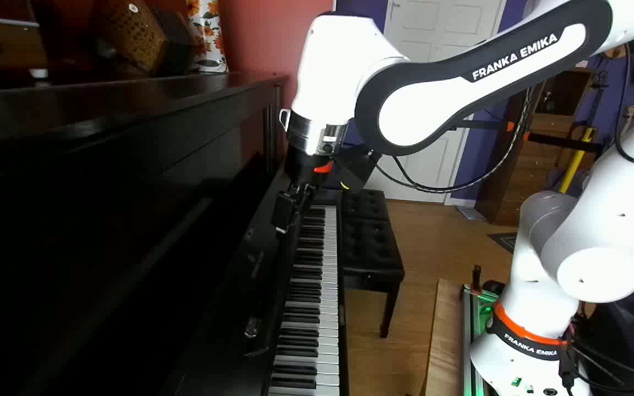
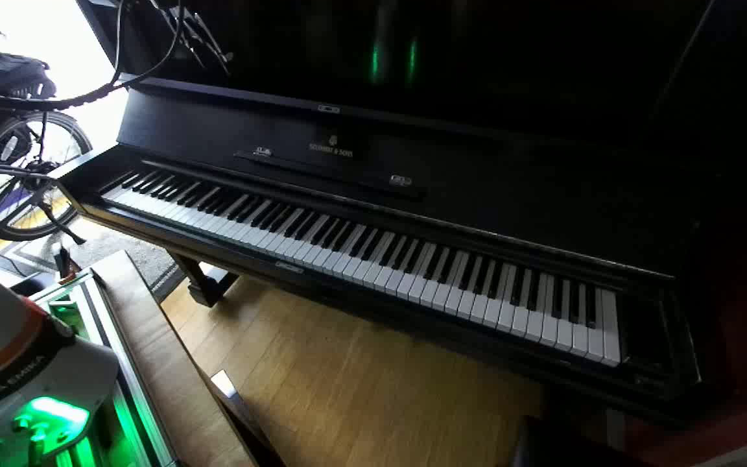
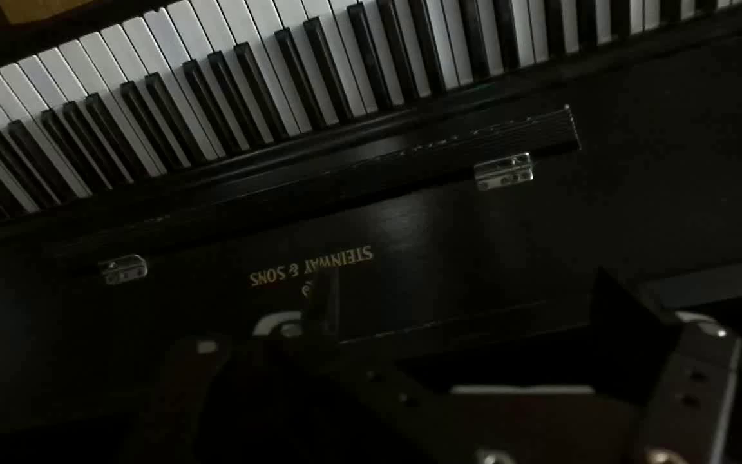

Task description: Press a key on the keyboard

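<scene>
Keyboard, in an exterior view: long axis running from bottom centre up to mid-frame, white key fronts pointing right.
Bench: just right of the keyboard's upper end.
Keyboard, in an exterior view: slanting from upper left down to lower right, fronts towards the bottom.
Keyboard, in the wrist view: slanting from left edge to upper right, fronts towards the top.
Claw: spread, lower part of the frame.

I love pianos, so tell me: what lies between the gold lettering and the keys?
In the wrist view, a black strip with two silvery hinges lies between the lettering and the keys.
</scene>
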Robot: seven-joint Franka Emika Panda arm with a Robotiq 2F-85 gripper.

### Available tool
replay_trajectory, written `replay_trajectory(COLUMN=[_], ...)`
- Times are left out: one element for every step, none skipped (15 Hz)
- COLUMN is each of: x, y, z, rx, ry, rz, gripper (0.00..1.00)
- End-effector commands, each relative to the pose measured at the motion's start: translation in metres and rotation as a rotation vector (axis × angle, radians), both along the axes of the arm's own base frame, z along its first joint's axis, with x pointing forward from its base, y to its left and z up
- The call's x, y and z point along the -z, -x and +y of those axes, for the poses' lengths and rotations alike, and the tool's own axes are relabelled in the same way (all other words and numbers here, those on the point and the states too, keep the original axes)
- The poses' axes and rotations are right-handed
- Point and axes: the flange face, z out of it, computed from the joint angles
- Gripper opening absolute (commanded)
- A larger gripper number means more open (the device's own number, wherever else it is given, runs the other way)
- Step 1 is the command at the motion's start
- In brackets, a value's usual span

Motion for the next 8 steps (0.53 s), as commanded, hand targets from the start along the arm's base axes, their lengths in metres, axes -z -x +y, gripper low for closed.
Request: replay_trajectory(x=[-0.001,-0.001,-0.001,-0.001,-0.001,-0.001,0.012,0.028], y=[0.000,0.000,0.000,0.000,0.000,0.000,-0.003,-0.006], z=[0.000,0.000,0.000,0.000,0.000,0.000,-0.004,-0.011], rx=[0.000,0.000,0.000,0.000,0.000,0.000,-0.014,0.003], ry=[0.000,0.000,0.000,0.000,0.000,0.000,0.028,0.050], rz=[0.001,0.001,0.001,0.001,0.001,0.001,0.039,0.090], gripper=[1.00,1.00,1.00,1.00,1.00,1.00,1.00,1.00])
